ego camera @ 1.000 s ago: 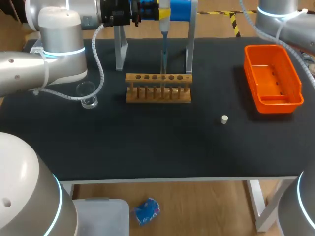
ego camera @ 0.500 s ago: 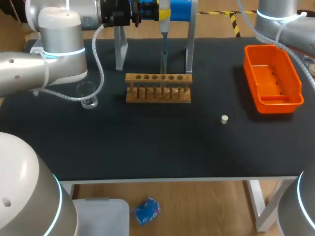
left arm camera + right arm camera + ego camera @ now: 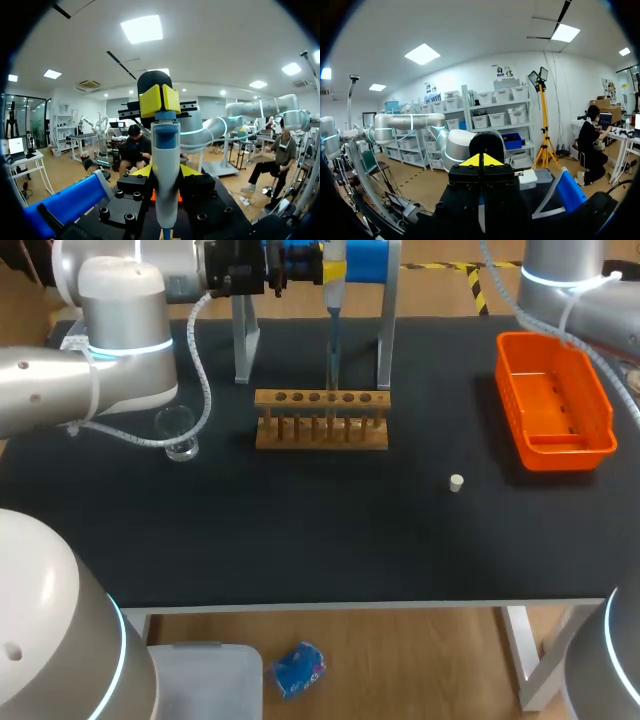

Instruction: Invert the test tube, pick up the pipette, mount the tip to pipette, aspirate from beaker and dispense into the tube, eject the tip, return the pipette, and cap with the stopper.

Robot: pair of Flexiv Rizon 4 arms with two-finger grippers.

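My left gripper (image 3: 300, 262) is at the table's far edge, shut on the pipette (image 3: 334, 265), a white-grey and blue body with a thin shaft hanging down into a clear tube in the wooden tube rack (image 3: 322, 418). In the left wrist view, the yellow-tipped gripper (image 3: 160, 100) clamps the pipette (image 3: 165, 165) from both sides. A glass beaker (image 3: 178, 432) stands left of the rack. The small white stopper (image 3: 456, 482) lies on the mat to the right. My right gripper (image 3: 481, 160) is shut on nothing, raised off the table.
The grey pipette stand (image 3: 243, 340) with a blue holder (image 3: 366, 258) straddles the space behind the rack. An orange bin (image 3: 552, 400) sits at the right edge. My left arm (image 3: 120, 340) looms over the beaker.
My right arm at the back right has shifted slightly. The left arm and the pipette have kept still.
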